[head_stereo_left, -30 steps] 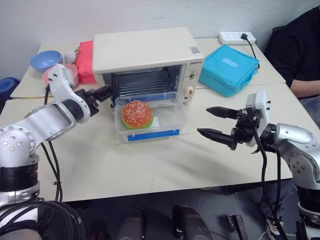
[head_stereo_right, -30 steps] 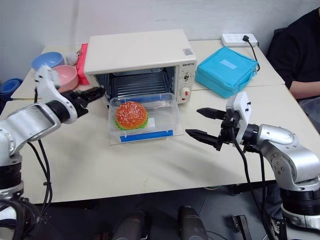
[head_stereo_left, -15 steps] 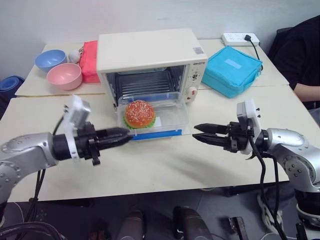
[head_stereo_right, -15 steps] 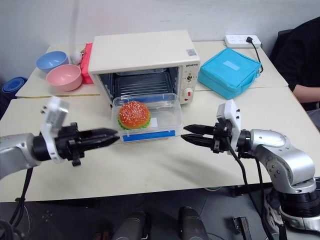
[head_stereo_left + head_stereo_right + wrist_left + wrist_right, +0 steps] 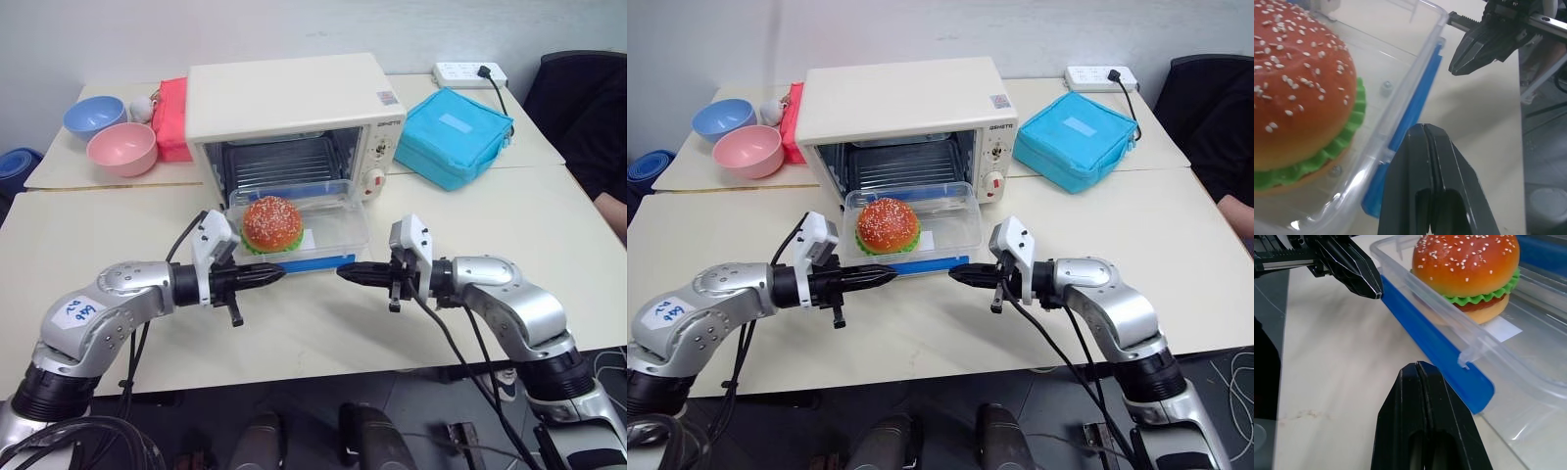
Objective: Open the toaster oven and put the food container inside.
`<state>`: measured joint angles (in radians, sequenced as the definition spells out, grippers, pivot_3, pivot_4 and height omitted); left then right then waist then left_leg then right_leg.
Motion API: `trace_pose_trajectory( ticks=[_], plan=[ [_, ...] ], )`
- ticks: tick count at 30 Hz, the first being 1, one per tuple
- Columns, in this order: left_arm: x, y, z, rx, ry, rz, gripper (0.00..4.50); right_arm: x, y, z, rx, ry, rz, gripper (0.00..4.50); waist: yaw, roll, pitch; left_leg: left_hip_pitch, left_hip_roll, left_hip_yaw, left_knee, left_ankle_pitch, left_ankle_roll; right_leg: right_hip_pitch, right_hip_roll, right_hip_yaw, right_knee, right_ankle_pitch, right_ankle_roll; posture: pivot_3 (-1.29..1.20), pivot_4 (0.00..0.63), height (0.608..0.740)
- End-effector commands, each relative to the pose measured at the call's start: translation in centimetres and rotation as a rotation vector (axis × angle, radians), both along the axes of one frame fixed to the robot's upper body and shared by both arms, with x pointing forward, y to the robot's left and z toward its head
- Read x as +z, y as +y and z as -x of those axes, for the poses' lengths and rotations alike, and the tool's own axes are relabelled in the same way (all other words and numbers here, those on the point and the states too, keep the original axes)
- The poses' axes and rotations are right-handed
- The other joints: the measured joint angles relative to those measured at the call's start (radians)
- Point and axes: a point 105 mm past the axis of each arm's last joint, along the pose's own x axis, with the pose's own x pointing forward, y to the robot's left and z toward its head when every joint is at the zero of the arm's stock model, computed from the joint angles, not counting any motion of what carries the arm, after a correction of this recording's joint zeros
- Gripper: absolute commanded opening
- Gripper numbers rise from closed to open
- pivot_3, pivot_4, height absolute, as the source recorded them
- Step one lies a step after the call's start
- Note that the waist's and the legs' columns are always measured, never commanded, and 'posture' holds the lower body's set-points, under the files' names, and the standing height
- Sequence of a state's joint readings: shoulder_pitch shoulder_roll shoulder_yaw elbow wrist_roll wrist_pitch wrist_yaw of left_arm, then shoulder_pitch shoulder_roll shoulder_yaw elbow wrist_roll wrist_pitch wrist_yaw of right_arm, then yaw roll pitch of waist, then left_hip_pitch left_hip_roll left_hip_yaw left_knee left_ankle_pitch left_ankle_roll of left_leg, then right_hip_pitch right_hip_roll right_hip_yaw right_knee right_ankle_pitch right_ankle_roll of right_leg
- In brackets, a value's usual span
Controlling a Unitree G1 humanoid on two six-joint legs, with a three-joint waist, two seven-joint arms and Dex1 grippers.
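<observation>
Left eye view shows a beige tabletop point(image 5: 294, 338) set against a pale wall, with a second table butted behind it. On the far-left part stand a blue bowl point(image 5: 94, 116) and a pink bowl point(image 5: 121, 149); a turquoise square fabric bag point(image 5: 453, 135) and a white power strip point(image 5: 466, 71) lie far right.

The cream-white boxy toaster oven point(image 5: 294, 122) stands mid-table with its door down. The clear rectangular plastic food container point(image 5: 299, 238), holding a sesame-bun burger point(image 5: 270, 223), sits on the lowered door.

A second ago both grippers were spread wide and close to the box. Now the left gripper point(image 5: 274, 275) and right gripper point(image 5: 348, 272) have fingers pressed together, pinching nothing, tips pointing toward each other just in front of the container's blue front clip point(image 5: 1435, 350). The person's dark sleeve at far right has drawn back.
</observation>
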<state>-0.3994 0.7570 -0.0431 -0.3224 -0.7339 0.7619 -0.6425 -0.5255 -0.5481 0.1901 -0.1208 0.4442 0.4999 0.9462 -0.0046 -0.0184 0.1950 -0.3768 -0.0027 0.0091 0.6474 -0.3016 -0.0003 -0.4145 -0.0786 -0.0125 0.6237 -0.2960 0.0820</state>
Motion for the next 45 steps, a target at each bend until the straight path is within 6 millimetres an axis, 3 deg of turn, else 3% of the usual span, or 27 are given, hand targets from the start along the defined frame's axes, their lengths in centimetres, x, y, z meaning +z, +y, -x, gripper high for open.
trace_pose_trajectory(
  ticks=[1, 5, 9, 15, 19, 27, 30, 34, 36, 39, 42, 43, 45],
  plan=[
    [1.6, 0.6, -3.7, 0.168, -0.115, 0.023, 0.0, 2.2, 0.9, -3.5, -0.12, -0.133, -0.039, 0.02, 0.0, 0.0, 0.0, -0.001, -0.001, 0.001, 0.001, 0.0, 0.0, -0.001, 0.0, 0.0, 0.001, 0.0, 0.0, 0.0, 0.15, 0.74],
    [3.2, 1.0, -6.3, 0.264, -0.181, 0.056, 0.0, 3.7, 1.7, -6.0, -0.199, -0.18, -0.093, 0.02, 0.001, 0.0, 0.0, -0.001, -0.001, 0.001, 0.003, 0.002, -0.001, -0.001, 0.001, -0.001, 0.003, 0.001, 0.002, 0.0, 0.15, 0.74],
    [4.4, 1.0, -7.7, 0.297, -0.228, 0.068, 0.0, 5.1, 2.4, -7.7, -0.257, -0.22, -0.141, 0.02, 0.0, 0.0, 0.0, -0.001, -0.001, 0.0, 0.003, 0.005, -0.005, -0.001, 0.001, -0.001, 0.004, 0.001, 0.002, 0.0, 0.15, 0.74],
    [5.6, 2.1, -9.2, 0.391, -0.267, 0.095, 0.0, 5.7, 2.8, -8.3, -0.267, -0.211, -0.193, 0.02, -0.004, 0.0, 0.0, -0.004, -0.001, 0.001, 0.002, 0.005, -0.005, -0.003, 0.001, -0.002, 0.005, 0.001, 0.003, 0.0, 0.15, 0.74],
    [6.4, 2.8, -7.6, 0.333, -0.267, 0.125, 0.0, 6.0, 1.6, -6.5, -0.214, -0.191, -0.215, 0.02, -0.004, 0.0, 0.0, -0.018, -0.002, 0.001, 0.006, 0.005, -0.005, -0.017, 0.001, -0.002, 0.009, 0.002, 0.003, 0.0, 0.15, 0.74],
    [9.0, 6.0, -0.5, 0.171, -0.23, 0.157, 0.0, 4.1, -2.4, 0.4, -0.1, -0.098, -0.103, 0.02, -0.005, 0.0, 0.0, -0.031, -0.002, 0.001, 0.012, 0.001, -0.004, -0.029, 0.0, -0.001, 0.014, 0.002, 0.003, 0.0, 0.15, 0.74],
    [10.0, 8.1, 3.4, 0.12, -0.182, 0.129, 0.59, 1.4, -4.3, 2.4, -0.16, -0.002, -0.06, 0.0, -0.007, -0.001, 0.0, -0.028, -0.001, 0.002, 0.016, 0.002, -0.003, -0.026, 0.0, 0.0, 0.015, 0.002, 0.003, 0.0, 0.15, 0.74],
    [10.2, 9.4, 6.1, 0.094, -0.139, 0.092, 1.8, -1.1, -5.2, 2.3, -0.277, 0.055, -0.043, 0.0, -0.008, 0.0, 0.001, -0.017, 0.0, 0.001, 0.015, -0.001, 0.001, -0.014, 0.0, 0.0, 0.01, 0.001, 0.002, 0.0, 0.15, 0.74],
    [10.2, 10.3, 6.9, 0.109, -0.13, 0.072, 2.43, -2.1, -5.4, 1.7, -0.342, 0.071, -0.055, 0.0, -0.012, 0.0, 0.001, -0.009, 0.0, 0.001, 0.014, 0.0, 0.002, -0.007, -0.001, 0.0, 0.009, 0.002, 0.001, 0.0, 0.15, 0.74],
    [10.5, 11.2, 7.6, 0.121, -0.127, 0.062, 3.36, -3.2, -5.3, 0.4, -0.423, 0.079, -0.085, 0.0, -0.014, 0.0, 0.001, 0.007, 0.001, 0.001, 0.003, 0.003, 0.002, 0.007, -0.001, 0.0, 0.0, -0.003, -0.014, 0.0, 0.15, 0.74],
    [10.8, 11.5, 8.0, 0.122, -0.14, 0.04, 4.24, -3.8, -5.1, -0.6, -0.461, 0.075, -0.094, 0.0, -0.011, 0.0, 0.001, 0.005, 0.001, 0.0, -0.001, 0.003, 0.0, 0.003, -0.001, 0.0, 0.002, 0.0, -0.009, 0.0, 0.15, 0.74],
    [10.9, 11.7, 8.2, 0.12, -0.138, 0.032, 4.46, -4.1, -5.0, -0.9, -0.465, 0.074, -0.094, 0.0, -0.013, 0.0, 0.001, 0.005, 0.001, 0.0, -0.001, 0.002, -0.001, 0.002, -0.001, 0.0, 0.003, 0.001, -0.006, 0.0, 0.15, 0.74],
    [10.9, 11.9, 8.7, 0.105, -0.131, -0.003, 4.46, -4.5, -4.9, -1.4, -0.467, 0.07, -0.087, 0.0, -0.02, 0.0, 0.001, 0.004, 0.001, 0.0, -0.002, 0.001, -0.002, 0.0, -0.001, -0.001, 0.003, 0.001, -0.007, 0.0, 0.15, 0.74]
  ],
)
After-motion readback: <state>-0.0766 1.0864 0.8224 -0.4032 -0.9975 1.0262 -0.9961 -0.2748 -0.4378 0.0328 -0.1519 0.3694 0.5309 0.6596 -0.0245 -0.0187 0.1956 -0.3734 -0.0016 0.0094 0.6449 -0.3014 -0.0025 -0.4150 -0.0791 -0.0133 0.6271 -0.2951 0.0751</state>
